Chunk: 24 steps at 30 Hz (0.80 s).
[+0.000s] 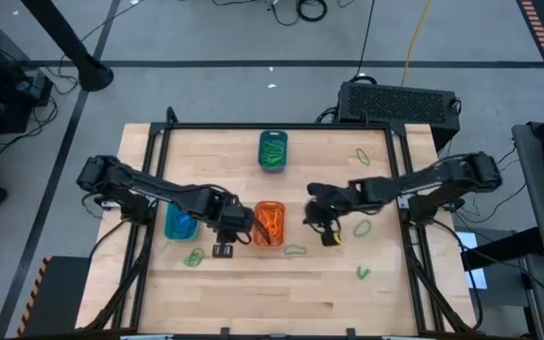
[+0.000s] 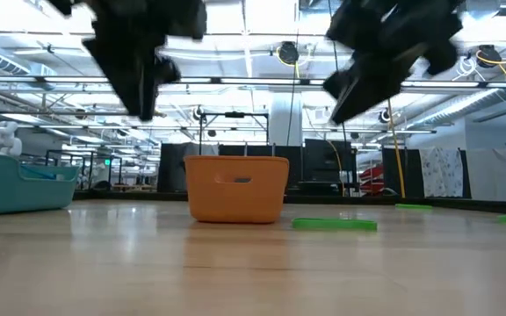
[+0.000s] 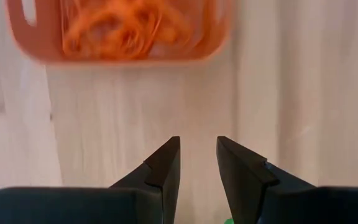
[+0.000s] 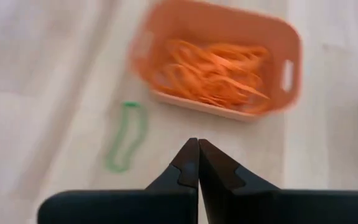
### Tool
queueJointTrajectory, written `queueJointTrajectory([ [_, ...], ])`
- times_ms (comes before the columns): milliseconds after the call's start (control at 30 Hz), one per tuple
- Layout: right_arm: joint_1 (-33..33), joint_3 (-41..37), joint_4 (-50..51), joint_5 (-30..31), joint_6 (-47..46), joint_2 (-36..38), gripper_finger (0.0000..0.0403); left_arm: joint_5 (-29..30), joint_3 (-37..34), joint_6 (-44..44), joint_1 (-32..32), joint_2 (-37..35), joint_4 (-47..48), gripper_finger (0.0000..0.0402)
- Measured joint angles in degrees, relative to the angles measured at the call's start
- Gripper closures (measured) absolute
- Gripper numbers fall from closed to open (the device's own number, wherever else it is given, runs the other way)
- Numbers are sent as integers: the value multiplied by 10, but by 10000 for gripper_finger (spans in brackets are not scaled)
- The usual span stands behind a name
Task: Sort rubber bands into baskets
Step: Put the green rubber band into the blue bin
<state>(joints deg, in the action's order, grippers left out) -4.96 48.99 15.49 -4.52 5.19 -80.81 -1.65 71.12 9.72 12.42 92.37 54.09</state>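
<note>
We see a big wooden surface [image 1: 281,283] with two dark arms over it. The left arm [image 1: 149,192] reaches in from one side and the right arm [image 1: 423,181] from the other.

Three baskets sit on the surface. The orange basket [image 1: 269,223] is in the middle, between the two grippers, and it is full of orange rubber bands [image 4: 219,68]. The turquoise-blue basket [image 1: 180,225] is under the left arm. We think it has blue bands in it, but the arm hides most of it. The dark teal basket [image 1: 272,150] sits near the far edge, and it holds green bands [image 1: 273,151].

The left gripper [image 3: 197,158] hangs just beside the orange basket. Its two fingers stand a little apart and nothing is between them. The right gripper [image 4: 197,155] hangs on the other side of the orange basket. Its fingers are pressed tight together and we see nothing in them.

Some loose green rubber bands lie on the wood. One [image 1: 295,250] is near the orange basket, one [image 1: 194,257] is near the turquoise-blue basket, and a few more [image 1: 363,157] lie on the right arm's side.
</note>
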Motion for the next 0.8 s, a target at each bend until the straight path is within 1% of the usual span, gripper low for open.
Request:
queueJointTrajectory([
  [67, -24, 0, 29, -1, -4, 30, 403, 9, 2, 0, 13, -14, -28, 290],
  [167, -52, 0, 77, -3, -42, 80, 403, 20, 3, -25, 28, -22, -125, 290],
  [267, -75, 0, 126, 15, -98, 125, 403, 19, 3, -72, 35, -11, -226, 290],
  [333, -92, 0, 157, 53, -134, 147, 403, 20, 3, -107, 35, 9, -294, 290],
  [467, -120, 0, 224, 140, -181, 171, 403, 30, 3, -164, 27, 70, -473, 290],
  [533, -128, 0, 255, 165, -210, 178, 403, 24, 4, -196, 21, 109, -552, 290],
  [600, -133, 0, 277, 169, -237, 179, 403, 18, 16, -221, 15, 154, -597, 290],
  [667, -139, 0, 299, 168, -260, 178, 403, 10, 45, -231, 9, 198, -621, 290],
  [733, -145, 0, 310, 168, -282, 178, 403, -12, 86, -237, 3, 238, -621, 290],
  [800, -152, 0, 315, 168, -307, 178, 403, -26, 127, -238, -1, 274, -600, 290],
])
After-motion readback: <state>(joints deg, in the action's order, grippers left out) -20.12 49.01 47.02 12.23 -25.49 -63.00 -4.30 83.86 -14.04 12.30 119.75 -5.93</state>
